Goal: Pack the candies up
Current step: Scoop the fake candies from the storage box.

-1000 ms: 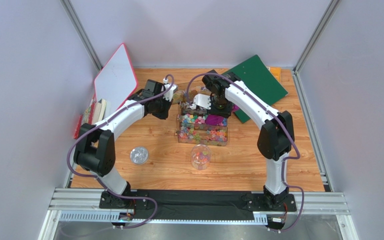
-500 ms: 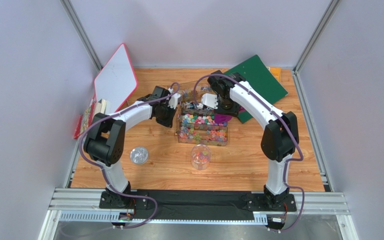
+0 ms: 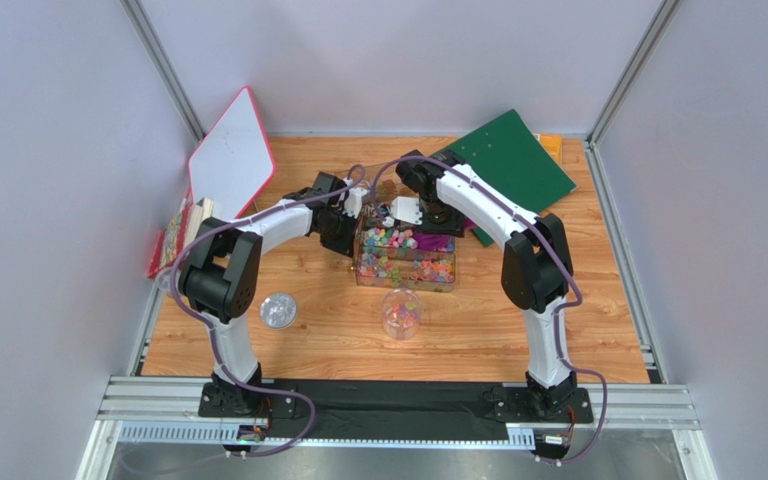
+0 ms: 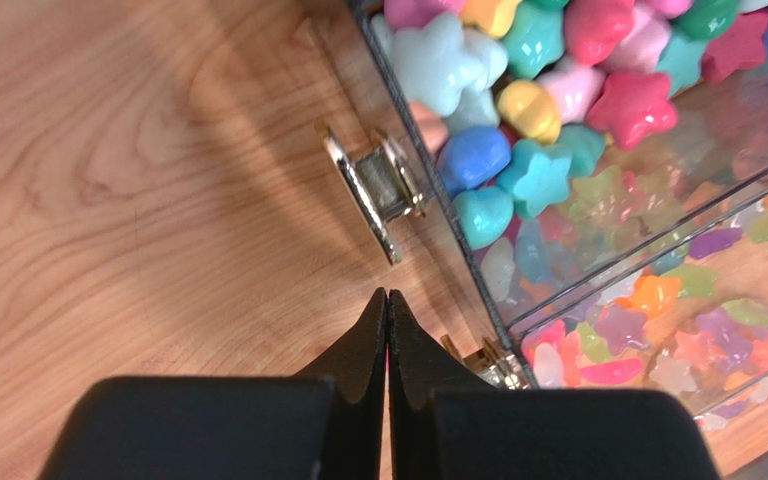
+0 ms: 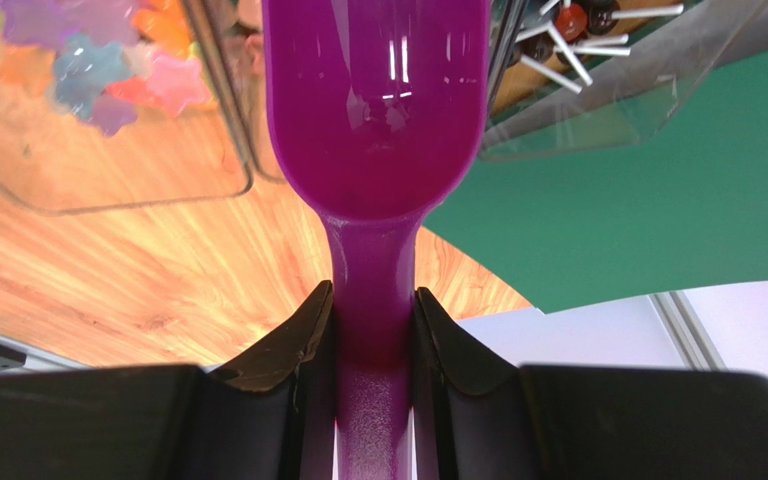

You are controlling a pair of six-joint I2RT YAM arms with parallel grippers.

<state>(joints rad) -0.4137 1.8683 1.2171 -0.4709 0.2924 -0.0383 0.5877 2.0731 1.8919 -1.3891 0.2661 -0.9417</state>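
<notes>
Candies fill the clear box, ahead and left of the purple scoop.
Right gripper pinches the scoop's handle, empty bowl pointing boxward; left gripper, fingers pressed together, sits beside the box's latch.

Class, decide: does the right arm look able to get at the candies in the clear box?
Probably yes: the right gripper holds the purple scoop at the right edge of the clear box, whose candies lie uncovered.

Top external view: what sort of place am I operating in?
Probably a lab robot cell: plain grey walls and metal corner posts enclose a wooden table, with a slotted aluminium mounting rail along its near edge.
</notes>
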